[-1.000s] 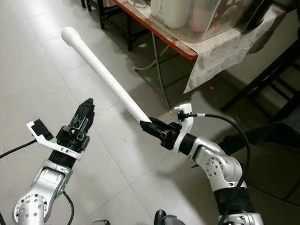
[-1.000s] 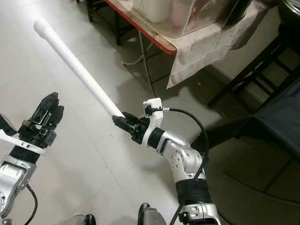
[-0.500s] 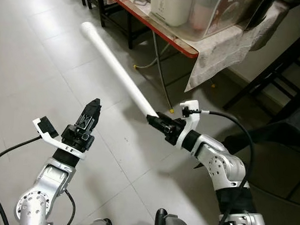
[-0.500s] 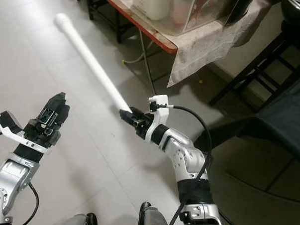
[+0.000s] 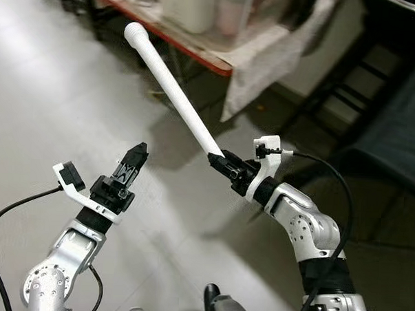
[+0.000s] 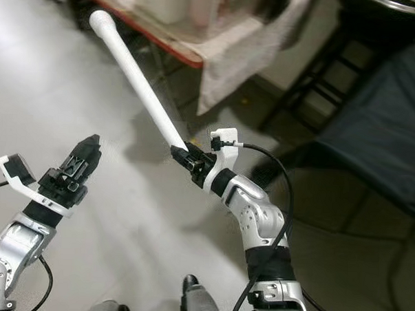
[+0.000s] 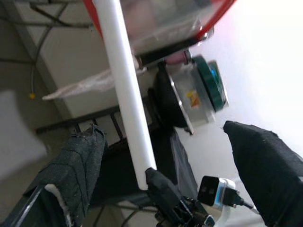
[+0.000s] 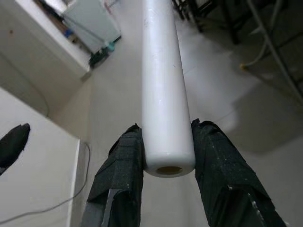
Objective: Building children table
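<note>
— Fingers on the right gripper, can you see how they sit?

— From the right wrist, yes: both black pads press the sides of the white table leg at its near end, and that end has a small round hole in its face. From the head you just get the leg sticking out of the right gripper, up and away to the robot's left, its rounded tip near the red-edged table.

— And the cloth?

— A pale cloth hangs off that table's corner, past the leg.

— What about the other arm?

— The left gripper is raised over the grey floor, apart from the leg. From the head I can't judge its gap. Its own wrist camera shows the two fingers spread wide, nothing between them but the leg far behind.
</note>
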Available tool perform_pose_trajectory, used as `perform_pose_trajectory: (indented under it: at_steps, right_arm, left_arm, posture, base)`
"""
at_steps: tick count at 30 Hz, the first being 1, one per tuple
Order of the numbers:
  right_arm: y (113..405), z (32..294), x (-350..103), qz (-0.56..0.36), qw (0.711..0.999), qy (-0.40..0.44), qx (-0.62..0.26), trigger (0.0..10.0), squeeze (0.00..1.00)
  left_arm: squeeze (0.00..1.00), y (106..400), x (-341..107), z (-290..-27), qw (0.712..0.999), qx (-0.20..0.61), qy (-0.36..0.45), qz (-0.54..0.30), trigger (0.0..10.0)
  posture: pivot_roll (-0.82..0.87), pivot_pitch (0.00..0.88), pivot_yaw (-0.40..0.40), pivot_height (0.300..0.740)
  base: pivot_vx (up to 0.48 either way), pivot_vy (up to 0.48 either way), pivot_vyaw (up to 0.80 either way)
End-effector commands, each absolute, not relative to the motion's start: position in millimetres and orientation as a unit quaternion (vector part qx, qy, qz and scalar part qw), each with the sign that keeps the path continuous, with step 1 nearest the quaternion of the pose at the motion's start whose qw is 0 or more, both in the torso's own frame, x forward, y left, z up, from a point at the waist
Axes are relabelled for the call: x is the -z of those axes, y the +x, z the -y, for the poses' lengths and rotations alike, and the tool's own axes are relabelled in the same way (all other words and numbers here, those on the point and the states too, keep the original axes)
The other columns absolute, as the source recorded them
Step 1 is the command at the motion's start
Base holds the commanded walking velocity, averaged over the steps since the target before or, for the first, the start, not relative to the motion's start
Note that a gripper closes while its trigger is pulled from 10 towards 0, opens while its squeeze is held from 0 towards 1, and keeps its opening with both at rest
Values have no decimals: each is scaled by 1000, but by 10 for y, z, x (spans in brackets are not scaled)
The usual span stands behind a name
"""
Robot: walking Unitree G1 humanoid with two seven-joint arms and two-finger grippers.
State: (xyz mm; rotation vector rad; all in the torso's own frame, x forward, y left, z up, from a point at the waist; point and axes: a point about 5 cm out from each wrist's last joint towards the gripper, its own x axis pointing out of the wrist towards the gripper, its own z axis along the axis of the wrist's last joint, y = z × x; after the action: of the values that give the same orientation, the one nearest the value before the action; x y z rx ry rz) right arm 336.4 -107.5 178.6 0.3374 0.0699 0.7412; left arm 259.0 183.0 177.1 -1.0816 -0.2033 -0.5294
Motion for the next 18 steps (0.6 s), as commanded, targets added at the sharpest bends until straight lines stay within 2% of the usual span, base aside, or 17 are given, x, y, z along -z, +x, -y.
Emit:
perform_pose_trajectory:
  at_steps: [1,11,18]
  right_arm:
    - [3347,1014,-1844,-16,914,158,-374,10000,0]
    - [3309,918,-1903,-9,902,162,-399,10000,0]
    - [3283,848,-1962,-2,893,157,-422,10000,0]
  left_arm:
    - [0,2562,-1714,-1834,820,245,-510,87,10000]
    - [0,2559,-1747,-1835,819,247,-509,95,10000]
    - [0,2547,-1773,-1867,819,245,-508,105,10000]
  posture:
    - [8,273,-23,734]
    - [8,275,-25,734]
    - [8,275,-25,734]
  base:
    - [0,0,-781]
    - [0,0,-777]
    - [0,0,0]
